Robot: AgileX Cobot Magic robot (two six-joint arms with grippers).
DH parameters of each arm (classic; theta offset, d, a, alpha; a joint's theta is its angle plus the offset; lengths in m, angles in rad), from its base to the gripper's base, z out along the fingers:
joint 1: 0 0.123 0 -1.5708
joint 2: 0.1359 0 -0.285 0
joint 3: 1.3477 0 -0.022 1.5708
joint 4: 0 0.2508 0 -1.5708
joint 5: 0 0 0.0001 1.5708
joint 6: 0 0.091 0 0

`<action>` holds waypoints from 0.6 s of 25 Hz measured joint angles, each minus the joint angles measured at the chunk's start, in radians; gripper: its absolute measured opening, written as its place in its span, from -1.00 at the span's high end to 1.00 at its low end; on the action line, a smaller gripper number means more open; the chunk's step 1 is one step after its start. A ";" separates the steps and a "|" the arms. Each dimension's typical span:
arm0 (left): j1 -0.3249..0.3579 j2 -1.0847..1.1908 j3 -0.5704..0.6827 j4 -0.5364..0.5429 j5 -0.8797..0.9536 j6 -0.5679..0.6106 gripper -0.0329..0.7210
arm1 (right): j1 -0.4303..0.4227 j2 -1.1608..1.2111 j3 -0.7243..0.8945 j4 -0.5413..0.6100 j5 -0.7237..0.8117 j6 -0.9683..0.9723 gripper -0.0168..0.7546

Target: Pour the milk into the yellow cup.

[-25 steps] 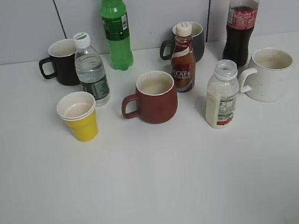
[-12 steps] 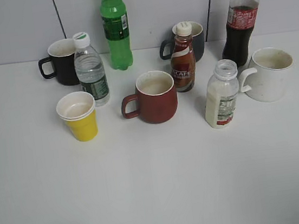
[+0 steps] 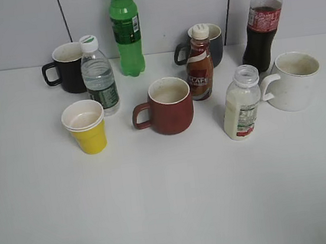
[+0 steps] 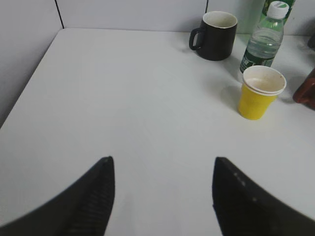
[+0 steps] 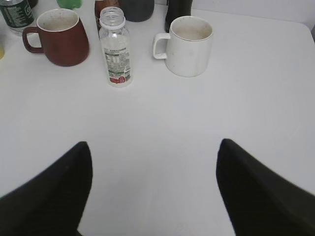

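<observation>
Table [image 3: 173,204]: white, carrying ten items, all standing upright.

Milk bottle [image 3: 242,111]: small, squat, translucent, with no cap on its wide neck; it is standing right of centre with creamy-white liquid reaching to the shoulder. The white mug [image 3: 292,80] is sitting at its 2 o'clock, just beside it, handle pointing toward the bottle. In the right wrist view the milk bottle [image 5: 115,48] is standing between the dark red mug [image 5: 58,37] and the white mug [image 5: 190,39].

Yellow cup [image 3: 85,127]: paper, white inside, standing at the left, well apart from the milk bottle, showing a pale residue or shallow liquid at the bottom. The clear water bottle [image 3: 99,76] is standing at its 1 o'clock, near it; the dark red mug [image 3: 168,105] is sitting at its 3 o'clock.

Back row: black mug [image 3: 66,68], green soda bottle [image 3: 126,31], brown coffee bottle [image 3: 199,64] in front of a dark grey mug [image 3: 213,43], cola bottle [image 3: 263,23].

Left gripper [image 4: 161,189]: jaws spread wide, holding nothing, hovering over bare table with the yellow cup [image 4: 258,92] at its 1 o'clock.

Right gripper [image 5: 155,189]: jaws spread wide, holding nothing, with the milk bottle at its 11 o'clock.
</observation>
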 joint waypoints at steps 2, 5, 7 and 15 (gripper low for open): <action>0.000 0.000 0.000 0.000 0.000 0.000 -0.34 | 0.000 -0.001 0.000 0.000 0.000 0.000 -0.57; 0.000 0.000 0.000 0.000 0.000 0.000 -0.34 | 0.000 -0.001 0.000 0.000 0.000 0.000 -0.57; 0.000 0.000 0.000 -0.001 0.000 0.000 -0.34 | 0.000 -0.001 0.000 0.000 0.000 0.001 -0.57; 0.000 0.000 0.000 -0.001 0.000 0.001 -0.26 | 0.000 -0.001 0.000 0.001 0.000 0.001 -0.57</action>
